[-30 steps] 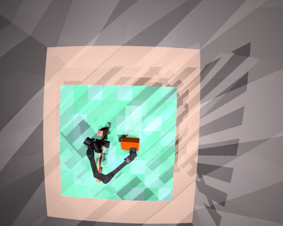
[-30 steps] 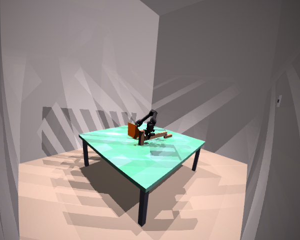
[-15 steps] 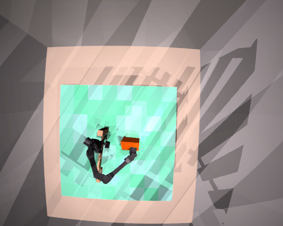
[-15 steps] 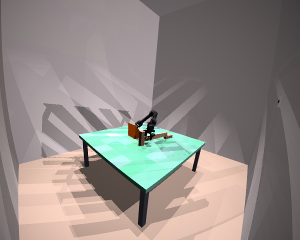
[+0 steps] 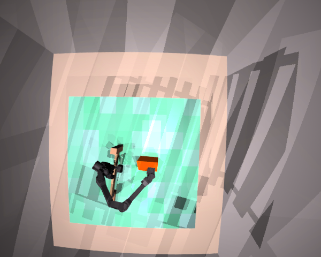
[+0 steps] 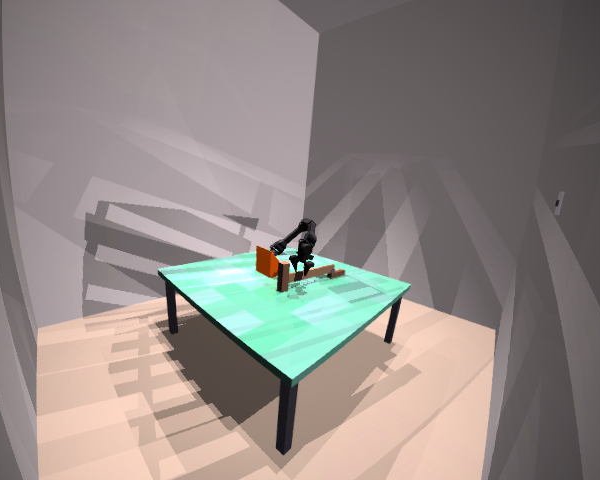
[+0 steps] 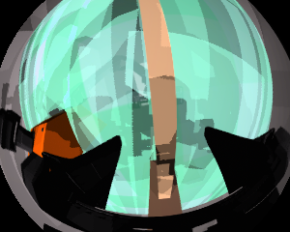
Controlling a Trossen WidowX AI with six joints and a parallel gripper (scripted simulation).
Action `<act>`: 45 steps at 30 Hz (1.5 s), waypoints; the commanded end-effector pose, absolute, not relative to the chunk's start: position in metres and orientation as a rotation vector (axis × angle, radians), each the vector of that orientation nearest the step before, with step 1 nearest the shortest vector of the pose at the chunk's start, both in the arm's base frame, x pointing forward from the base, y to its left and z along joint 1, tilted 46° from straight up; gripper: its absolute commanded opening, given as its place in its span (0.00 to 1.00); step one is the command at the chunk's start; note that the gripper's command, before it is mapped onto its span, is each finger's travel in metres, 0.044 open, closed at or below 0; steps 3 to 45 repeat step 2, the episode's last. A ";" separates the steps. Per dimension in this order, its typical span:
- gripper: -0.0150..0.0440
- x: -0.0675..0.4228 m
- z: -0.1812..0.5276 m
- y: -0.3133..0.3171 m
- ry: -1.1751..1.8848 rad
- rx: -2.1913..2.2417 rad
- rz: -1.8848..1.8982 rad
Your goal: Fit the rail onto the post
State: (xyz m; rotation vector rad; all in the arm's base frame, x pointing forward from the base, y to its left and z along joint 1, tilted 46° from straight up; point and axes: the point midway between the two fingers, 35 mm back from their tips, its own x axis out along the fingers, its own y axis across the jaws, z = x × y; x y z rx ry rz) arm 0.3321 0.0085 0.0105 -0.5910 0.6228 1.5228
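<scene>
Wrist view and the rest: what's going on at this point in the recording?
A single black arm hangs over a long wooden rail on a green table. Its gripper is open, fingers either side of the rail, holding nothing. The rail runs up to the post; the joint itself is too small to judge.

Table top (image 6: 269, 320): mint green, patched in paler and darker squares and streaks; legs near black. Floor (image 6: 109, 403): pale peach, banded with shadow. Walls (image 6: 135, 103): grey with angular lighter streaks. Rail (image 7: 159, 72): light tan wood. Post (image 6: 283, 276): darker brown. Block (image 5: 147, 163) right of centre: bright orange. Arm (image 5: 105, 190): black.
</scene>
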 end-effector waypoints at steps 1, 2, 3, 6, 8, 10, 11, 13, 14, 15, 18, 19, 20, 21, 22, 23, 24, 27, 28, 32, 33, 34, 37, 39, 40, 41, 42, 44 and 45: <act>1.00 0.332 0.011 0.009 0.630 -0.585 1.522; 1.00 0.332 0.011 0.009 0.630 -0.585 1.522; 1.00 0.332 0.011 0.009 0.630 -0.585 1.522; 1.00 0.332 0.011 0.009 0.630 -0.585 1.522; 1.00 0.332 0.011 0.009 0.630 -0.585 1.522; 1.00 0.332 0.011 0.009 0.630 -0.585 1.522; 1.00 0.332 0.011 0.009 0.630 -0.585 1.522; 1.00 0.332 0.011 0.009 0.630 -0.585 1.522; 1.00 0.332 0.011 0.009 0.630 -0.585 1.522; 1.00 0.332 0.011 0.009 0.630 -0.585 1.522; 1.00 0.332 0.011 0.009 0.630 -0.585 1.522; 1.00 0.332 0.011 0.009 0.630 -0.585 1.522; 1.00 0.332 0.011 0.009 0.630 -0.585 1.522; 1.00 0.332 0.011 0.009 0.630 -0.585 1.522; 1.00 0.332 0.011 0.009 0.630 -0.585 1.522; 1.00 0.332 0.011 0.009 0.630 -0.585 1.522; 1.00 0.332 0.011 0.009 0.630 -0.585 1.522; 1.00 0.332 0.011 0.009 0.630 -0.585 1.522; 1.00 0.332 0.011 0.009 0.630 -0.585 1.522; 1.00 0.332 0.011 0.009 0.630 -0.585 1.522; 1.00 0.332 0.011 0.009 0.630 -0.585 1.522; 1.00 0.332 0.011 0.009 0.630 -0.585 1.522; 1.00 0.332 0.011 0.009 0.630 -0.585 1.522; 1.00 0.332 0.011 0.009 0.630 -0.585 1.522; 1.00 0.332 0.011 0.009 0.630 -0.585 1.522; 1.00 0.332 0.011 0.009 0.630 -0.585 1.522; 1.00 0.332 0.011 0.009 0.630 -0.585 1.522; 1.00 0.332 0.011 0.009 0.630 -0.585 1.522; 1.00 0.332 0.011 0.009 0.630 -0.585 1.522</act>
